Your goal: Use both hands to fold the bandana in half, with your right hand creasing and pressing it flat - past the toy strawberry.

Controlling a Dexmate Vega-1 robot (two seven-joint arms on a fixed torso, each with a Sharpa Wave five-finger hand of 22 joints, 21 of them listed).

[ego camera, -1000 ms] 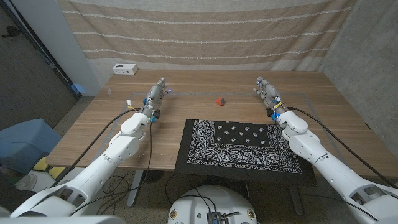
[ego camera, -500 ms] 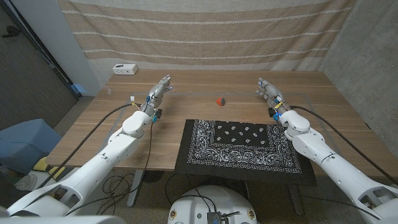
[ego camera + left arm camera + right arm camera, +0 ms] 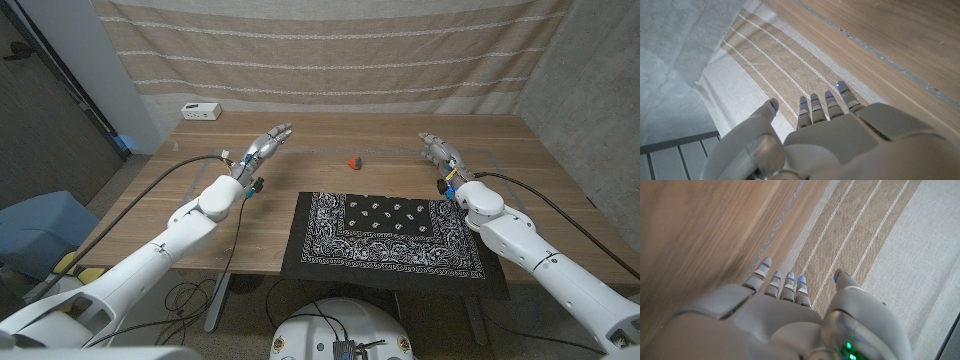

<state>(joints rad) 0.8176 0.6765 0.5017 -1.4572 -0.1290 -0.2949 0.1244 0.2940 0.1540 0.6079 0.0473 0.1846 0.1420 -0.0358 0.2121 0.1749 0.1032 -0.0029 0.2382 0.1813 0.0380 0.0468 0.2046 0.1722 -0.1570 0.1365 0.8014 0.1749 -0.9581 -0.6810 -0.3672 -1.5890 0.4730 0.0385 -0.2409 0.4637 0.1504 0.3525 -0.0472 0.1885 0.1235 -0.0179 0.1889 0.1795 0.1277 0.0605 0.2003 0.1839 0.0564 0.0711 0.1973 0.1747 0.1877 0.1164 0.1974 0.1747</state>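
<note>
Grey-white, the left hand (image 3: 266,143) hovers in the head view's upper left, fingers (image 3: 811,106) extended side by side, thumb apart, holding nothing. The right hand (image 3: 438,152) mirrors it at upper right, fingers (image 3: 781,282) straight, thumb apart, empty. A small white box (image 3: 201,111) sits at the wooden table's (image 3: 330,130) upper-left corner before a striped beige curtain (image 3: 330,45). The black paisley-printed bandana (image 3: 388,233) lies flat at lower centre, overhanging the near edge, apart from both hands. The small red toy strawberry (image 3: 352,161) lies just above it, between the hands.

Striped curtain (image 3: 320,50) behind wooden table (image 3: 300,150); grey walls.
</note>
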